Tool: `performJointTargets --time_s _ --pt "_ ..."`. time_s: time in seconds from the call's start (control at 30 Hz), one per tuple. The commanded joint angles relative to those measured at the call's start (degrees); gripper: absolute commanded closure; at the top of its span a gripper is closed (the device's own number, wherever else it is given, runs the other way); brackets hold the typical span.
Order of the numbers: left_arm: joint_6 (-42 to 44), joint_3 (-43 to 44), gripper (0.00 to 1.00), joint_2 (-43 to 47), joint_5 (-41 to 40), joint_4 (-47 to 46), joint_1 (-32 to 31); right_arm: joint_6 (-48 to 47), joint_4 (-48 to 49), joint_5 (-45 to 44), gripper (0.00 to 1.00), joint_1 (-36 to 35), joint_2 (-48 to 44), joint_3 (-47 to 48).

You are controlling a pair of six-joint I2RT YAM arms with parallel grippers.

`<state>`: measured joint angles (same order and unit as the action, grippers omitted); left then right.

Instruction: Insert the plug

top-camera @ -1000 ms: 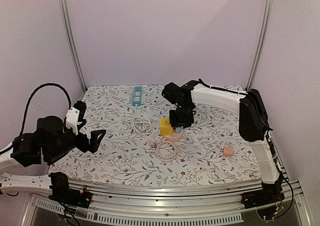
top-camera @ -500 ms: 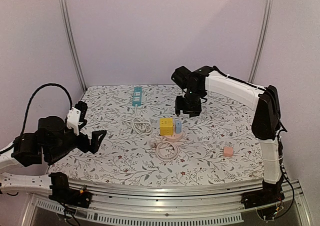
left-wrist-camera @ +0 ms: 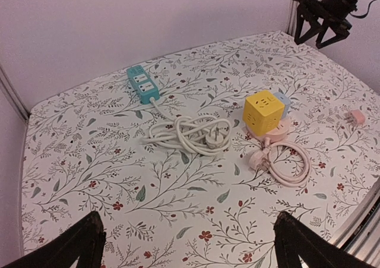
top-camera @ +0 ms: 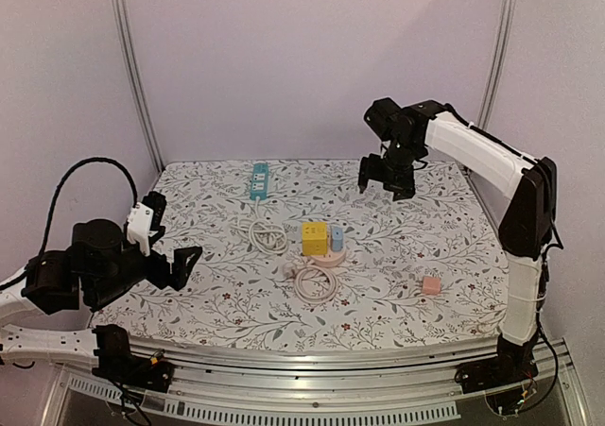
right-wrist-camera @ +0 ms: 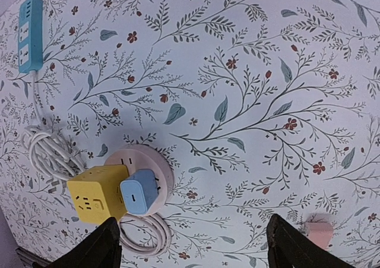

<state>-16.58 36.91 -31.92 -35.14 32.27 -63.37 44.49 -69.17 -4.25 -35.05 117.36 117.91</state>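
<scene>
The blue plug (right-wrist-camera: 141, 195) stands on the pink round socket (right-wrist-camera: 148, 156), just beside the yellow cube (right-wrist-camera: 95, 201). It looks light, rigid and smooth, so its two flat sides give the best hold. The right gripper (top-camera: 384, 182) and left gripper (left-wrist-camera: 187, 232) hang spread apart, empty.

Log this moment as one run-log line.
right gripper open, raised | left gripper open | blue plug on pink socket beside yellow cube
</scene>
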Motion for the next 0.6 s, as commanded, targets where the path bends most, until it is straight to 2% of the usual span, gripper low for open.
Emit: performJointTargets --time_s 0.0,0.17,0.57 --pt "-0.56 -0.69 0.01 -0.66 0.24 0.14 -1.66 -0.87 -1.49 -1.11 0.13 2.49 -5.15 -4.42" --pt "-0.55 -0.69 0.01 -0.95 0.24 0.15 -1.66 -1.28 -1.06 -1.48 0.02 5.29 -8.23 -9.61" --pt "-0.38 -0.61 0.01 -0.5 0.37 0.13 -1.66 1.9 0.73 -1.13 0.01 7.63 -12.83 -26.1"
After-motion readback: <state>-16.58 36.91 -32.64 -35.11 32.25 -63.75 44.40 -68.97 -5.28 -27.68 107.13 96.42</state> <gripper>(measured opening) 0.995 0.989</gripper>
